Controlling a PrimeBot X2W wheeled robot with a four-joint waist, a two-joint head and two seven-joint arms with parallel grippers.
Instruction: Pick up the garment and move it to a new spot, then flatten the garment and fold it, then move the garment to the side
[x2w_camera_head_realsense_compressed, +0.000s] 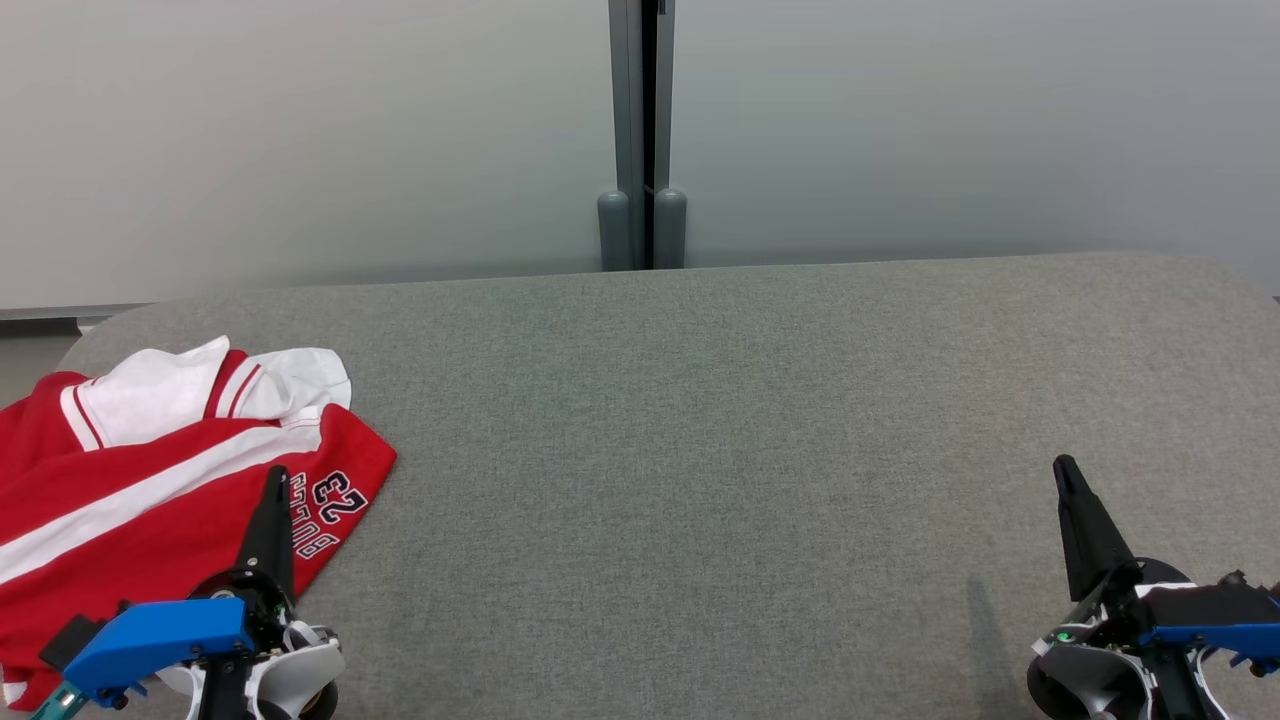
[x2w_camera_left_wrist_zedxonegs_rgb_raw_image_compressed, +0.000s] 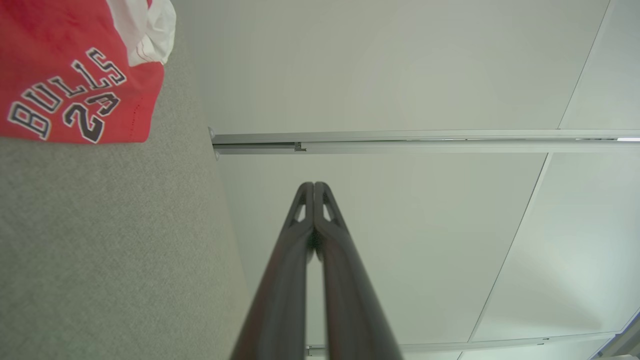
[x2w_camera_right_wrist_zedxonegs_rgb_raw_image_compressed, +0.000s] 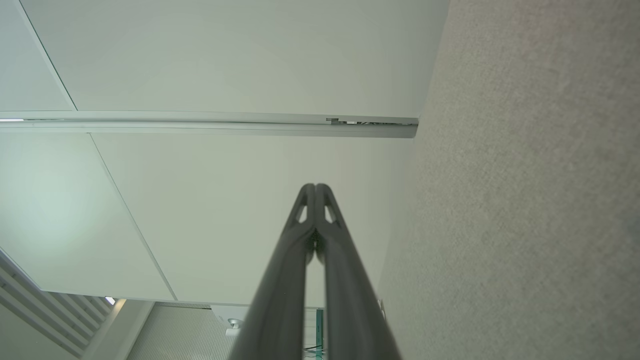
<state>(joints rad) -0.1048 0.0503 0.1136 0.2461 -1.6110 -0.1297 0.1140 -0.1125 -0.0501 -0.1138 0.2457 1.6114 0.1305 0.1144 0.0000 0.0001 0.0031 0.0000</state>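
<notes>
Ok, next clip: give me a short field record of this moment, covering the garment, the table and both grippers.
garment: red and white, crumpled, unfolded, BULLS 23 print showing
location: left end of the grey table
left gripper: shut, nothing between its fingers, near the printed corner
right gripper: shut, empty, over bare table at the right
task stage: garment not yet picked up

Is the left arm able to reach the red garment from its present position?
Probably yes. The garment lies at the left end of the table, and the left gripper is close beside it, nothing between. Its jaws are shut, so they must open first.
</notes>
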